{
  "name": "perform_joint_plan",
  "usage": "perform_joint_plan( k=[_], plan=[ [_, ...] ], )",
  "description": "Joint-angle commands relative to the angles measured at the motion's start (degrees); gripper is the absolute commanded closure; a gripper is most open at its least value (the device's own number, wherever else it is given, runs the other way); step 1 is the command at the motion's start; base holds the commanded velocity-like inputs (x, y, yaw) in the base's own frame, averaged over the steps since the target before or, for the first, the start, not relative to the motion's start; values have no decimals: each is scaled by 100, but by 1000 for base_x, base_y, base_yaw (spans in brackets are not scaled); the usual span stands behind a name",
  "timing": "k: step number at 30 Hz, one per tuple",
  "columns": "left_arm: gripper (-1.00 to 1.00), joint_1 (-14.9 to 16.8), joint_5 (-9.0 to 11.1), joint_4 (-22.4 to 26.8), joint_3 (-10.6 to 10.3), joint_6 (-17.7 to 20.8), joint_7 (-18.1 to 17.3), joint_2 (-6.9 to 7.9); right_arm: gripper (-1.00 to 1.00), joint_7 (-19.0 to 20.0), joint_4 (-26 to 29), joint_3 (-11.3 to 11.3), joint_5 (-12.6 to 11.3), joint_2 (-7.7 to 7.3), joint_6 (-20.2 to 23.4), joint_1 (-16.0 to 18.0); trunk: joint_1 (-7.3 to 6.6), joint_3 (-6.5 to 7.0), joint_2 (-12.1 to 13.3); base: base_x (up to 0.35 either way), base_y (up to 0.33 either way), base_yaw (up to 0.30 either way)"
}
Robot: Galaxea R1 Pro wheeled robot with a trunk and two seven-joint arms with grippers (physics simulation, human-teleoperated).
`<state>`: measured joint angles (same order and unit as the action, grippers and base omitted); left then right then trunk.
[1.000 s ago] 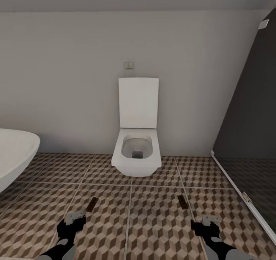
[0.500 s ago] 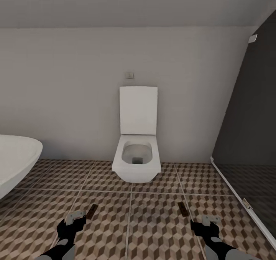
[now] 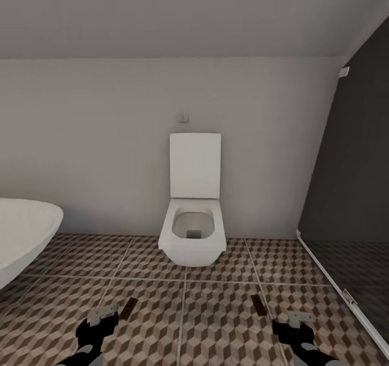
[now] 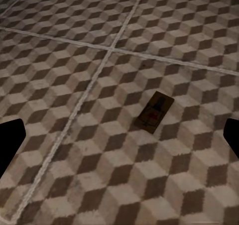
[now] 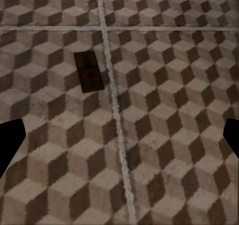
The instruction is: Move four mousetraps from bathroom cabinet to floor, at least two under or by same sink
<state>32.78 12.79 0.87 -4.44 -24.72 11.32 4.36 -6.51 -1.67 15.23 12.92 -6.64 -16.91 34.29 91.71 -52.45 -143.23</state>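
Note:
Two mousetraps lie flat on the patterned bathroom floor (image 3: 216, 323) in front of a toilet. One mousetrap (image 3: 128, 307) (image 4: 155, 111) lies just ahead of my left gripper (image 3: 102, 317) (image 4: 119, 140). The other mousetrap (image 3: 257, 304) (image 5: 88, 71) lies ahead and to the left of my right gripper (image 3: 298, 319) (image 5: 119, 140). Both grippers hang low over the tiles, open, with nothing between their fingers. The cabinet is out of view.
A white toilet (image 3: 193, 231) with its lid up stands against the back wall. The rim of a white basin (image 3: 24, 231) juts in at the left. A dark glass shower wall (image 3: 351, 193) with a pale floor rail runs along the right.
The whole picture has shifted: the camera has tilted up and more ceiling shows. Both mousetraps stay where they lay on the floor. The grippers sit lower in the picture.

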Motion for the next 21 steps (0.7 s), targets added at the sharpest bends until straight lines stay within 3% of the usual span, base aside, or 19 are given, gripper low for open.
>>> perform_joint_plan(
  k=[1, 21],
  plan=[
    [-100, 3, 38, -15, -49, -14, 19, 4, -100, -25, -18, 42, 61, -6, 0, -3, -4, 17, 1, 0, 0, 0],
    [-100, -34, 55, -69, -48, 7, 37, 70, -100, -6, -18, 31, 61, -20, 207, -345, -444, 376, 803, 0, 0, 0]
  ],
)
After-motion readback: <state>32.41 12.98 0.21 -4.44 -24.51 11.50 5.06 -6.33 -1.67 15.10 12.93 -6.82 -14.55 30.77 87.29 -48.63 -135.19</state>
